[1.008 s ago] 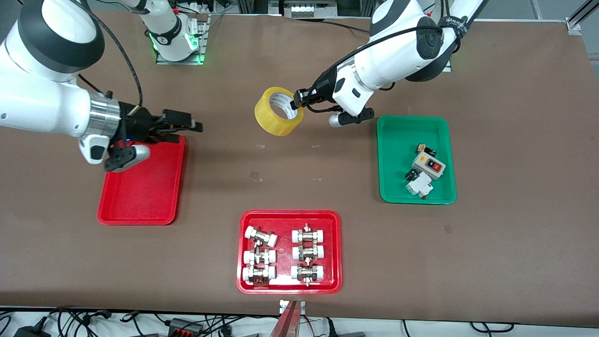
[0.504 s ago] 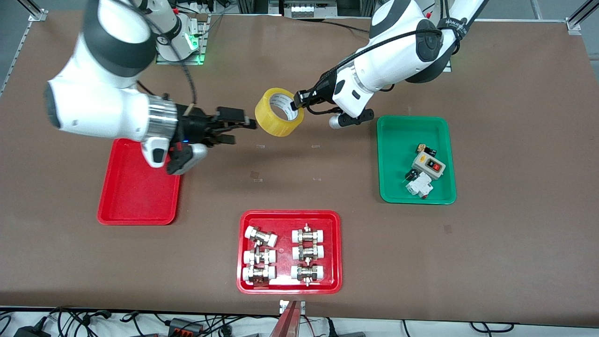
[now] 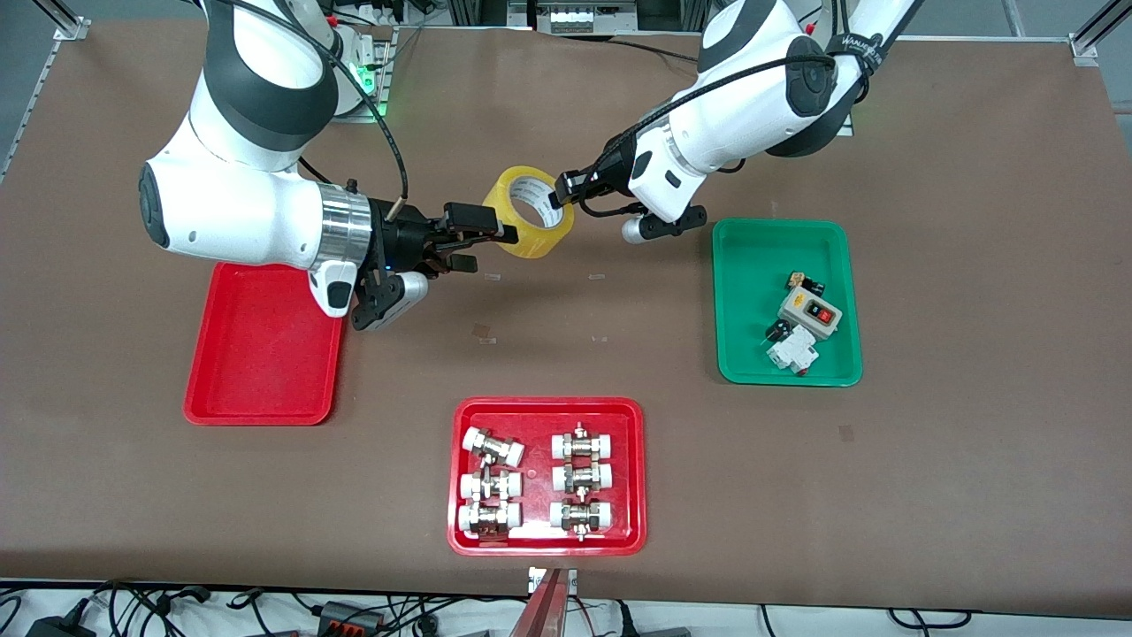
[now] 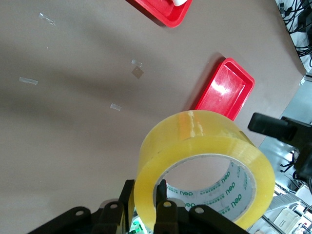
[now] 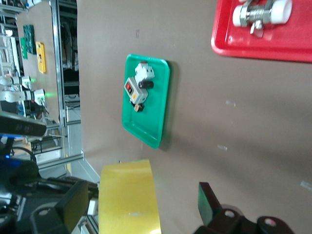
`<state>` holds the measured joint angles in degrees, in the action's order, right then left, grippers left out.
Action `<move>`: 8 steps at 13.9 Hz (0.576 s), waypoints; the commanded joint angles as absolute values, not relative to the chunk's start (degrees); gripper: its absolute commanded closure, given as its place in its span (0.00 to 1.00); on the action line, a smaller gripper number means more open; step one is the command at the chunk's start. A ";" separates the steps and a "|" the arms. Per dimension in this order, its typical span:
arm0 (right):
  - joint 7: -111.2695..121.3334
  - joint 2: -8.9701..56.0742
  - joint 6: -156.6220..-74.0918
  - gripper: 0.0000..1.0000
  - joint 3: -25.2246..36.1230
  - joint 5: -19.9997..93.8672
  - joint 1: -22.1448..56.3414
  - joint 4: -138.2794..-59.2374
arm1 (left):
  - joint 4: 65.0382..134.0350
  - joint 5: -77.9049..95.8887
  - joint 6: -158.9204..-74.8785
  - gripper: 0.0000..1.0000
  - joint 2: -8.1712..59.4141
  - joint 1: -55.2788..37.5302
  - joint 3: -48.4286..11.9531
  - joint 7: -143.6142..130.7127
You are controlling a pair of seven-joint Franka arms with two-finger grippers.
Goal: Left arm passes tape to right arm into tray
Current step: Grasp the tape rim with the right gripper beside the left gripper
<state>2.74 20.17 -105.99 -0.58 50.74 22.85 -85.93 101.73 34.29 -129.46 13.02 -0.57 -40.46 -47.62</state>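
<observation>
1. Left gripper (image 3: pixel 561 188): clamped on the wall of the roll of yellow packing tape (image 3: pixel 528 212), one finger inside the white core, one outside; held up in the air over the bare table (image 3: pixel 973 265), between the two arms.
2. Right gripper (image 3: pixel 485 239): fingers spread wide, level with the roll at its rim on the right arm's side, one finger across the roll's edge; contact not clear.
3. Seen from the right wrist: yellow band of the roll (image 5: pixel 128 197) between the two spread fingers (image 5: pixel 209 200).
4. Plain red tray (image 3: pixel 265 372): on the table at the right arm's end, partly under that arm's wrist.
5. Green tray (image 3: pixel 738 301) with switch parts: at the left arm's end.
6. Red tray of pipe fittings (image 3: pixel 546 407): nearest the front camera.
</observation>
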 commanded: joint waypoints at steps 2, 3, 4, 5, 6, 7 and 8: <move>3.43 21.00 -102.22 0.00 -0.18 51.86 23.55 -84.73 | 100.99 35.95 -129.29 0.89 12.48 -0.26 -40.69 -48.08; 3.43 21.01 -101.52 0.00 -0.18 51.94 23.90 -84.81 | 100.90 35.95 -129.29 0.89 12.48 -0.35 -40.69 -48.16; 3.34 21.01 -101.34 0.00 -0.18 51.94 24.08 -84.81 | 100.90 35.95 -129.29 0.89 12.48 -0.35 -40.78 -48.16; 2.73 21.01 -101.34 0.00 -0.18 51.86 24.17 -84.81 | 100.90 35.95 -129.29 0.89 12.48 -0.26 -40.69 -48.16; 2.64 21.01 -101.34 0.00 -0.18 51.94 24.69 -84.81 | 100.90 35.95 -129.29 0.89 12.48 -0.35 -40.78 -48.16; 2.72 21.01 -101.34 0.00 -0.18 51.86 24.87 -84.81 | 100.99 35.95 -129.29 0.89 12.48 -0.35 -40.69 -48.16; 2.72 21.01 -101.34 0.00 -0.18 51.86 24.79 -84.81 | 100.99 35.95 -129.29 0.89 12.48 -0.35 -40.69 -48.08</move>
